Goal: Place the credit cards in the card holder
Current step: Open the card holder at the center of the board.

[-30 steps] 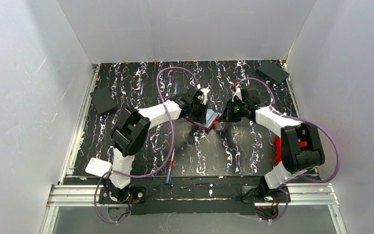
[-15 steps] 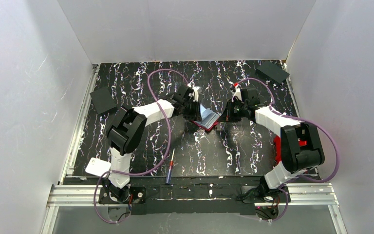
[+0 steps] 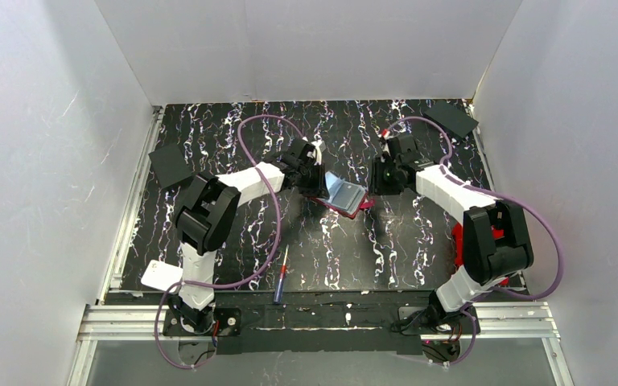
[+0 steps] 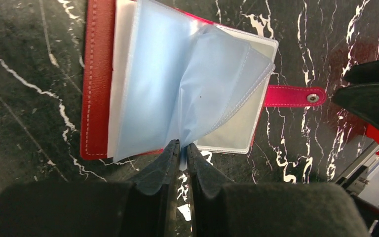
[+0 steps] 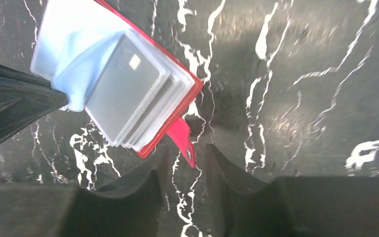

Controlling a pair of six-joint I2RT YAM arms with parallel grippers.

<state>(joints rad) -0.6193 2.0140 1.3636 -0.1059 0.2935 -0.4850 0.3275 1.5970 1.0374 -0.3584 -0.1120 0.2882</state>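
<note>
1. The card holder lay open on the dark marbled surface, between the two arms. Its red cover was down and its clear bluish sleeves fanned upward.
2. The left gripper had its fingers almost together, pinching the lower edge of one sleeve. That sleeve stood lifted off the stack, bowed toward the strap side.
3. The right gripper had its fingers apart with a plain gap and held nothing. The holder's red snap strap pointed into that gap. Whether either finger touched the strap could not be made out.
4. One grey card with a small pale chip sat inside a sleeve on the strap side. More edges were layered beneath it, but cards could not be told from empty sleeves.
5. From overhead the holder showed only as a pale patch with a red rim, its left side covered by the left gripper.
6. A black square lay at the left edge, and a second one sat in the far right corner.
7. A thin pen-like stick lay near the front edge.
8. A white flat piece lay by the left arm's base, too small to identify.
9. A red object was mostly hidden behind the right arm.
</note>
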